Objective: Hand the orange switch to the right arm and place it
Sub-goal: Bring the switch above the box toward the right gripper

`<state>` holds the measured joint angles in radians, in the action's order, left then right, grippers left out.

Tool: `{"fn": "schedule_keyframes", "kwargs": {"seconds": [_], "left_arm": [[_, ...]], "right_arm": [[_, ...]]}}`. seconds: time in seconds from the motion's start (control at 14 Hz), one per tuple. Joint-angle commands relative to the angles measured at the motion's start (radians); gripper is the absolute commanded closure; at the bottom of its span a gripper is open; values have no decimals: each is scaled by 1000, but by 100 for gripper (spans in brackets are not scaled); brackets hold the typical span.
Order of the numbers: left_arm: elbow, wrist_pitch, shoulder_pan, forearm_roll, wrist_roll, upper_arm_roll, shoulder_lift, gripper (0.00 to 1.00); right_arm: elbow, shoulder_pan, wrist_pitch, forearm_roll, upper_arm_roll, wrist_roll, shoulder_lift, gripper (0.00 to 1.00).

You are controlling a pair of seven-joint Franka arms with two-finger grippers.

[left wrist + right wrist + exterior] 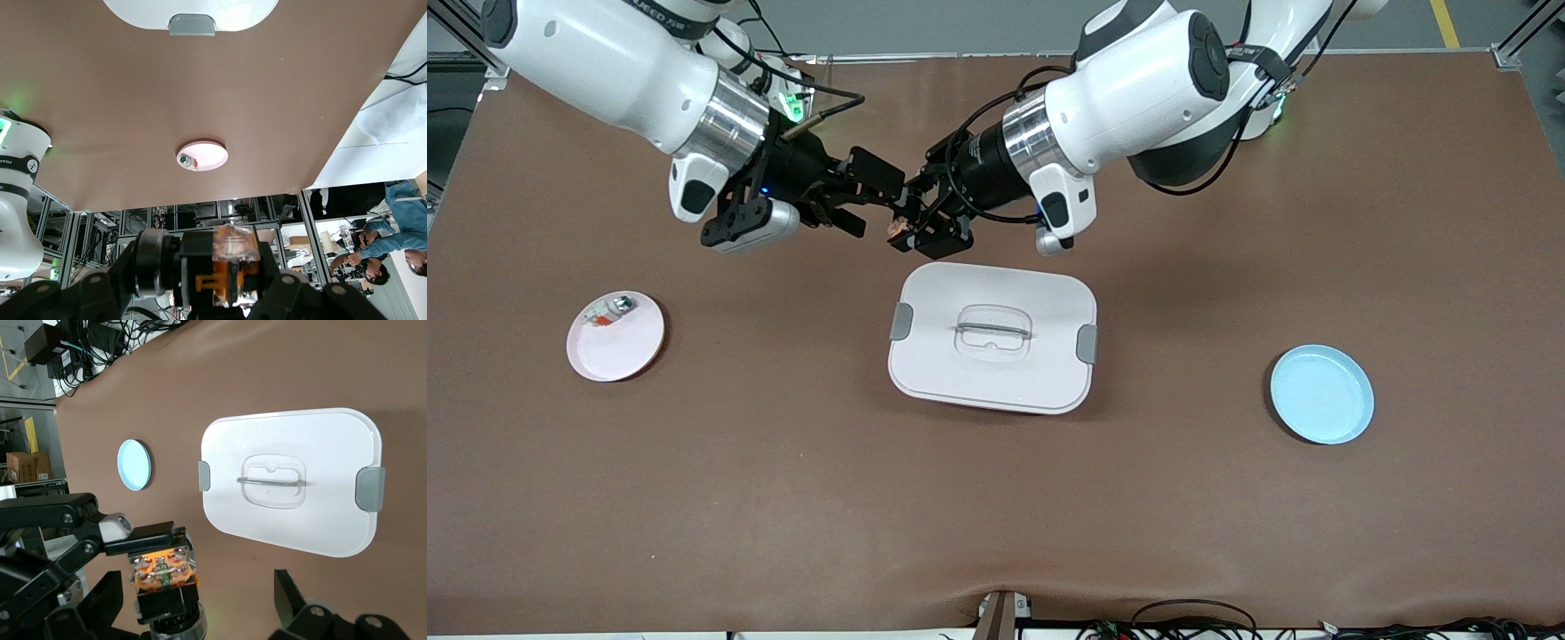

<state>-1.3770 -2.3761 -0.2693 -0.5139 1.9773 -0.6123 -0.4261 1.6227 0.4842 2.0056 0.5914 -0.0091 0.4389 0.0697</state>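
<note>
My left gripper (910, 220) is shut on the orange switch (896, 228) and holds it in the air over the table, just past the white box's edge on the robots' side. In the left wrist view the orange switch (233, 265) is a black block with a clear orange cap, clamped in the left gripper (230, 283). My right gripper (874, 199) meets it from the right arm's end and is open. In the right wrist view the orange switch (162, 570) sits between the right gripper's (200, 608) spread fingers (291, 600), closer to one and touching neither.
A closed white box (993, 335) with grey clips lies mid-table under the grippers. A pink plate (627, 349) holding a small white-green-orange piece (609, 311) sits toward the right arm's end. A bare blue plate (1321, 394) sits toward the left arm's end.
</note>
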Motion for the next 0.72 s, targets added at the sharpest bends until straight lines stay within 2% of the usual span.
{"fn": "schedule_keyframes", "kwargs": {"seconds": [0.0,0.21,0.29,0.36,0.43,0.5,0.57,0.64], "left_arm": [[12,-11,-8,25,31,2,-2,86],[12,-11,-7,25,31,2,0,86],[12,-11,-7,25,31,2,0,86],[12,-11,-7,25,31,2,0,86],[12,-11,-7,23,31,2,1,86],[12,-11,-7,25,31,2,3,86],[12,-11,-7,23,31,2,3,86],[12,-11,-7,25,31,2,3,86]], "right_arm": [[19,31,27,-27,-5,14,-21,0],[19,40,47,-28,-5,14,-19,6],[19,43,53,-28,-5,14,-16,15],[19,48,54,-36,-5,12,-13,26],[17,56,64,-62,-5,12,-11,41],[17,57,68,-80,-5,12,-11,63],[19,57,65,-82,-5,9,-10,92],[17,57,62,-82,-5,14,-7,100]]}}
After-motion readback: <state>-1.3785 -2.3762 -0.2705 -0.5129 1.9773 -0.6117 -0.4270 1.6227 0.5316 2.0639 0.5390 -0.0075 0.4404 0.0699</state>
